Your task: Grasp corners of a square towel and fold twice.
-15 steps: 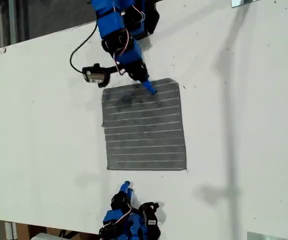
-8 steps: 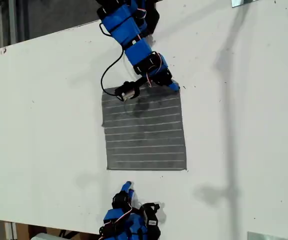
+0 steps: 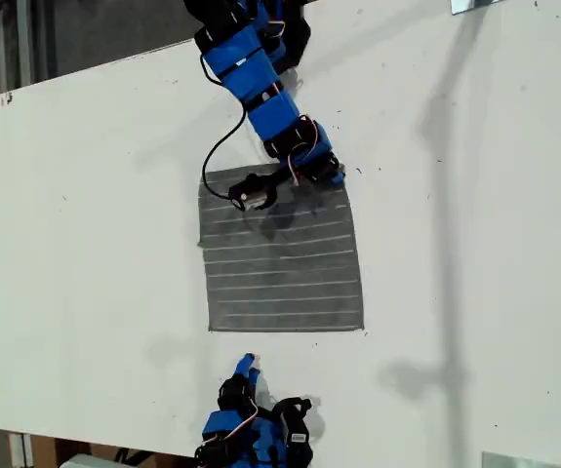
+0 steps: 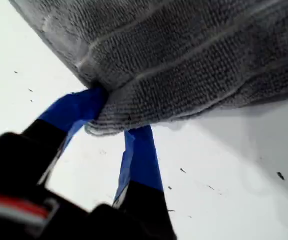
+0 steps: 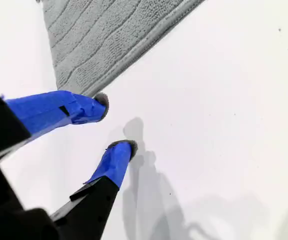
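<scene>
The dark grey striped towel (image 3: 280, 263) lies flat on the white table (image 3: 85, 244). My first gripper (image 3: 334, 175) is at the towel's far corner on the exterior view's right. In the first wrist view that corner (image 4: 108, 125) is pinched between the blue fingers (image 4: 78, 107) of my first gripper (image 4: 116, 117), and the cloth (image 4: 184, 50) is raised off the table with a shadow under it. My second gripper (image 3: 249, 363) rests near the table's front edge, open (image 5: 116, 125). It is just short of the towel's near corner (image 5: 58, 82) and holds nothing.
A small camera module (image 3: 254, 192) on a black cable hangs from the first arm above the towel's far edge. Metal pieces sit at the table's far right (image 3: 475, 5) and near right (image 3: 519, 458) in the exterior view. The table's back edge (image 3: 65, 73) runs diagonally on the exterior view's left.
The first arm swung from the middle of the towel's far edge to its far right corner in the exterior view and closed on it, pulling that corner slightly inward. The second arm stayed still.
</scene>
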Tool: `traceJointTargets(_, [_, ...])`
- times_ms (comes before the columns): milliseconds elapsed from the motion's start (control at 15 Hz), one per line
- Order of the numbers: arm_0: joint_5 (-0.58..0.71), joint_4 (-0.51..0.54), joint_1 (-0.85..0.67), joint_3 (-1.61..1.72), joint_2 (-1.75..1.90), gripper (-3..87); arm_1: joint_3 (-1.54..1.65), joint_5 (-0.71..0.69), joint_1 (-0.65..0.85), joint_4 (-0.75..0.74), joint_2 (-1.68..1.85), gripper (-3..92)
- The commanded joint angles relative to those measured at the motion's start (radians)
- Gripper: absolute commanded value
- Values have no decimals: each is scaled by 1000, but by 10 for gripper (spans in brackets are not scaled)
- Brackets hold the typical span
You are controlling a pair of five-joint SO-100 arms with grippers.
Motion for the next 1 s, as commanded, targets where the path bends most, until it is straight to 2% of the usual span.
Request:
traceJointTargets(0, [-51, 14, 28, -18, 3, 141, -66, -26, 28, 17, -15, -1])
traceJointTargets(200, [-204, -20, 236, -176, -221, 140, -132, -109, 126, 49, -51, -1])
traceJointTargets(400, [-362, 43, 472, -652, -934, 170, -146, -163, 190, 25, -89, -1])
traceJointTargets(533, [-400, 12, 611, -882, -1206, 197, -144, -163, 187, 25, -94, -1])
traceJointTargets(933, [-517, -20, 834, -1180, -1503, 228, -138, -158, 179, 23, -91, -1])
